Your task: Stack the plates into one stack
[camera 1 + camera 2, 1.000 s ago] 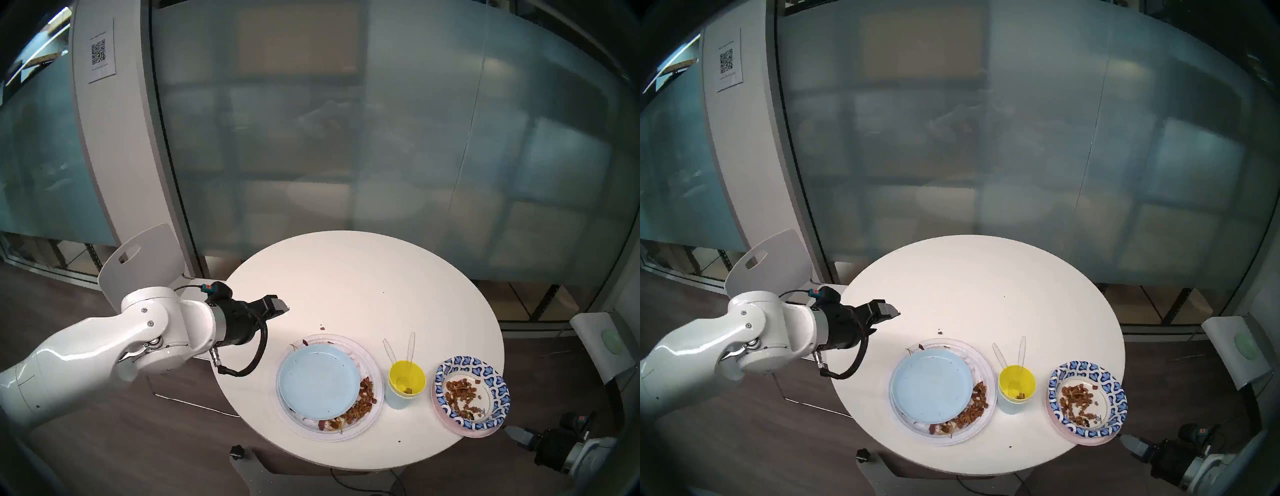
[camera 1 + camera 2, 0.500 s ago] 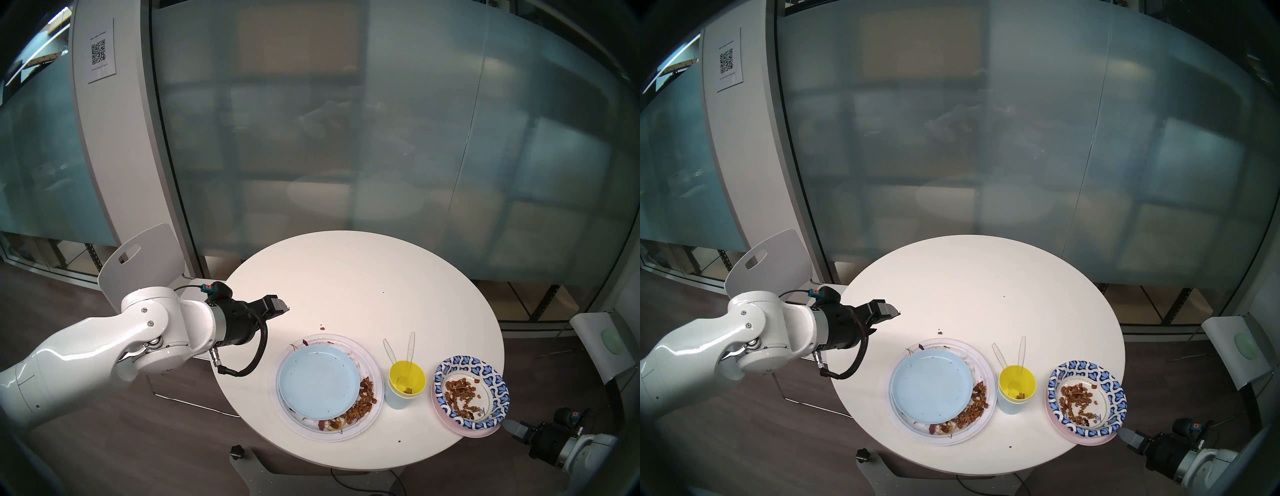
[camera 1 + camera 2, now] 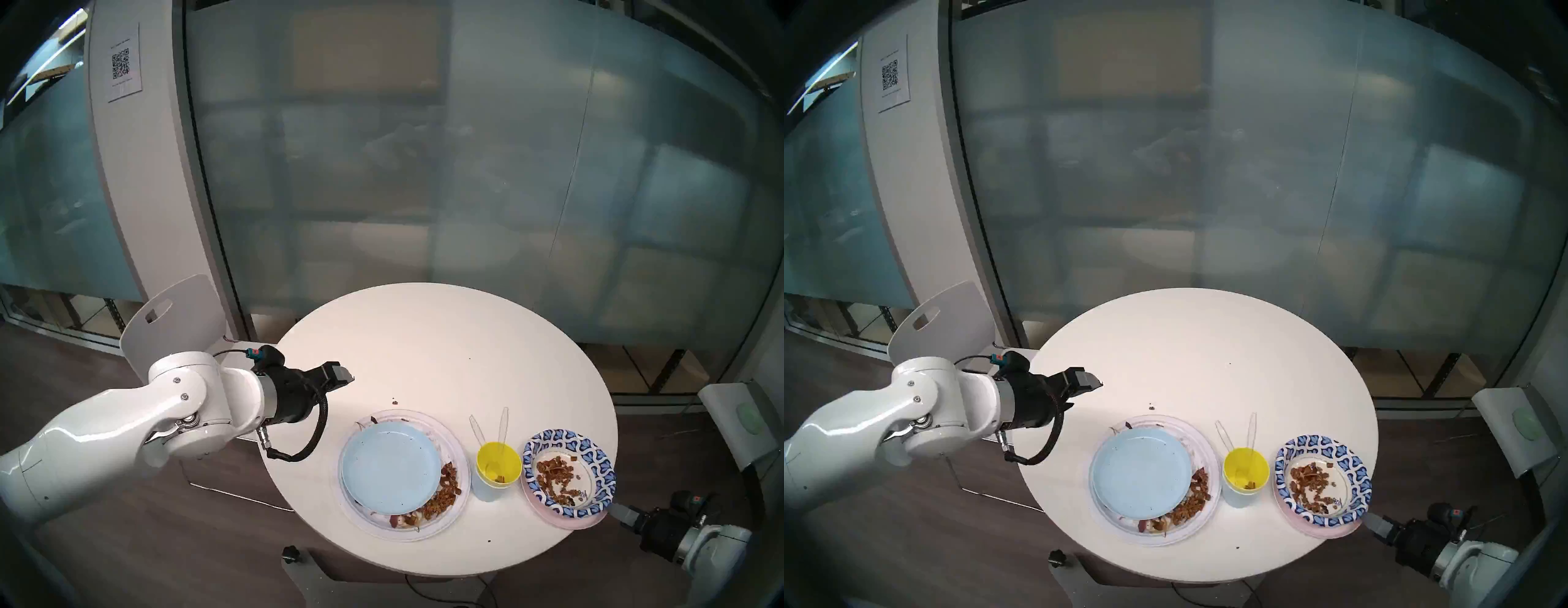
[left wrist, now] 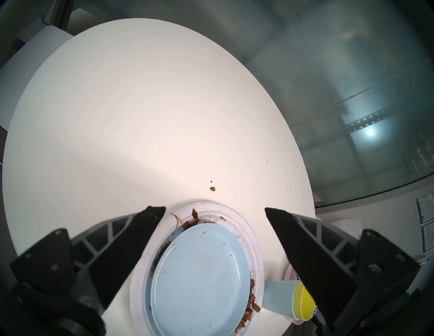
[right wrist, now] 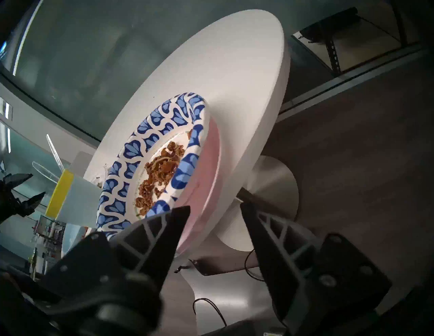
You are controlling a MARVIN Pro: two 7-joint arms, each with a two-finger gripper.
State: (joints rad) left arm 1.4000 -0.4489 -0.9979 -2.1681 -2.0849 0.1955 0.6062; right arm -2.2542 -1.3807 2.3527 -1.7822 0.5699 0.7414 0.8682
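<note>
A large white plate (image 3: 450, 433) with brown food scraps carries a light blue plate (image 3: 390, 467) at the table's front. To its right a blue-white patterned paper plate (image 3: 604, 471) holding scraps rests on a pale pink plate (image 3: 568, 523) that overhangs the table edge. My right gripper (image 3: 615, 509) is at that edge, open. In the right wrist view one finger overlaps the patterned plate (image 5: 150, 131) and the other sits below the pink plate (image 5: 209, 169). My left gripper (image 3: 345, 375) hovers open, left of and behind the white plate (image 4: 256, 246).
A yellow cup (image 3: 498, 465) nested in a light blue cup (image 3: 485, 488) holds clear plastic utensils (image 3: 502, 424) between the two plate pairs. A crumb (image 3: 395, 401) lies on the round white table (image 3: 424, 339). A white chair (image 3: 174, 314) stands at the left.
My right gripper moved in to the pink plate's rim. The pink and patterned plates slid left, close to the cups. The left arm stayed still.
</note>
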